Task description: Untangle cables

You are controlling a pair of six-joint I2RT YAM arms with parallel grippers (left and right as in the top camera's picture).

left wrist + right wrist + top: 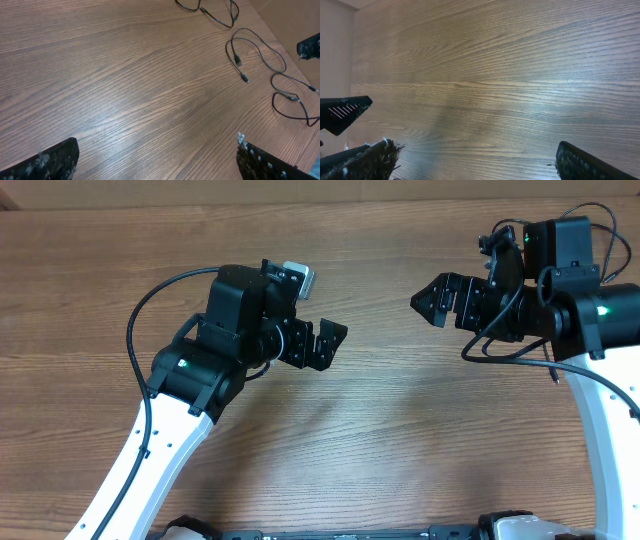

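Three thin black cables lie as separate loose loops at the top right of the left wrist view: one [218,19] at the far edge, one [237,59] with small plug ends in the middle, and one [289,96] nearest the right arm. From overhead they are mostly hidden under the right arm, and only some loops beyond it and a thin strand with its end [553,376] show. My left gripper [333,345] [155,152] hangs open over bare wood, well short of the cables. Facing it, my right gripper [420,302] [472,155] is also open and holds nothing.
The wooden table [380,450] stretches between and in front of the two grippers. A fingertip of the left gripper [345,112] shows at the left edge of the right wrist view. Thicker black wires [140,330] loop off both arms.
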